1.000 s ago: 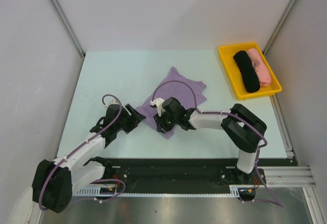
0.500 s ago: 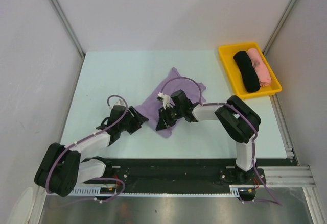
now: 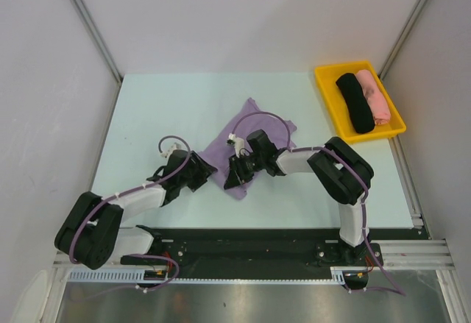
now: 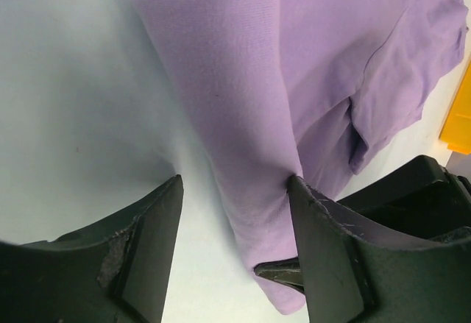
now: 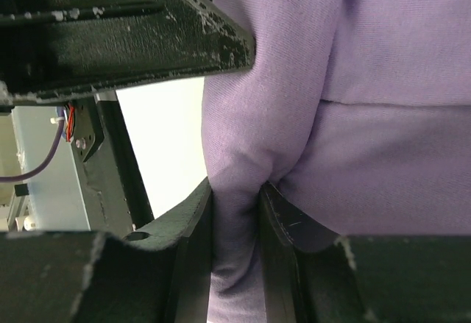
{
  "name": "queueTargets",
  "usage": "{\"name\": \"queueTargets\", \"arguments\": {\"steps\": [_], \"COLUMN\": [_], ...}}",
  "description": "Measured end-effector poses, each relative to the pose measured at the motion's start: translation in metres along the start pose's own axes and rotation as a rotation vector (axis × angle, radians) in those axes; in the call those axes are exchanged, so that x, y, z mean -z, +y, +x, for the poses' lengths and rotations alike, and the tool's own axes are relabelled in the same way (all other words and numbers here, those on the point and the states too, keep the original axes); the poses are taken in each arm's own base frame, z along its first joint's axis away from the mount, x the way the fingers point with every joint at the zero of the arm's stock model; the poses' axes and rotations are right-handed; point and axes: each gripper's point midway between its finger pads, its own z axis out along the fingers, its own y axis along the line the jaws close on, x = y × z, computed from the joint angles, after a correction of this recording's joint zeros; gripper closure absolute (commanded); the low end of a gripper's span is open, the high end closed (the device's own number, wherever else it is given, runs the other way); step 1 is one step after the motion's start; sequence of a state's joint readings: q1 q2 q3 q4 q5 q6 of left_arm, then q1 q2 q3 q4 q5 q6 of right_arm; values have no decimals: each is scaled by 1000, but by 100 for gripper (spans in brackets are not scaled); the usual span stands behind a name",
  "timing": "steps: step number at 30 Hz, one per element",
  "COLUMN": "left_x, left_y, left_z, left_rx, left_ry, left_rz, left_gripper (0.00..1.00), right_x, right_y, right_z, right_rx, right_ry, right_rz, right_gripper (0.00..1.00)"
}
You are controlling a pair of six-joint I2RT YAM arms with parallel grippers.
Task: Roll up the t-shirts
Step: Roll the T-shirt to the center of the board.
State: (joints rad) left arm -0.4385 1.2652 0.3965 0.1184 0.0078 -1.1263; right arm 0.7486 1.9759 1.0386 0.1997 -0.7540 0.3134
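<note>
The lavender t-shirt (image 3: 254, 137) lies crumpled at the table's middle, its near edge folded into a thick roll (image 4: 243, 117). My right gripper (image 3: 232, 179) is shut on the roll's near end, the cloth pinched between its jaws (image 5: 235, 216). My left gripper (image 3: 209, 170) is open right beside it; the roll's end sits between its spread fingers (image 4: 235, 227), touching the right finger (image 4: 331, 249). A rolled black t-shirt (image 3: 355, 104) and a rolled pink t-shirt (image 3: 374, 96) lie in the yellow tray (image 3: 322, 80). The neck label is hidden.
The yellow tray stands at the table's far right corner. The right gripper's black finger (image 4: 412, 190) shows close by in the left wrist view, and the left gripper's finger (image 5: 125, 36) in the right wrist view. White walls enclose the pale table (image 3: 162, 109).
My left gripper has moved right, up to the shirt's near edge. My right gripper shifted slightly farther with the cloth, then held still.
</note>
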Motion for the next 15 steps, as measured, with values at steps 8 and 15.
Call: {"name": "queueTargets", "arguments": {"steps": [8,15], "left_x": [-7,-8], "left_y": [-3,-3], "left_z": [3,7], "left_rx": [4,16], "left_ry": [-24,-26], "left_rz": [-31,-87], "left_gripper": [55,89], "right_x": [0,-2], "right_y": [0,4], "right_z": [1,2], "right_rx": [1,46], "right_ry": [3,12], "right_rz": [-2,36], "right_gripper": [69,44]}}
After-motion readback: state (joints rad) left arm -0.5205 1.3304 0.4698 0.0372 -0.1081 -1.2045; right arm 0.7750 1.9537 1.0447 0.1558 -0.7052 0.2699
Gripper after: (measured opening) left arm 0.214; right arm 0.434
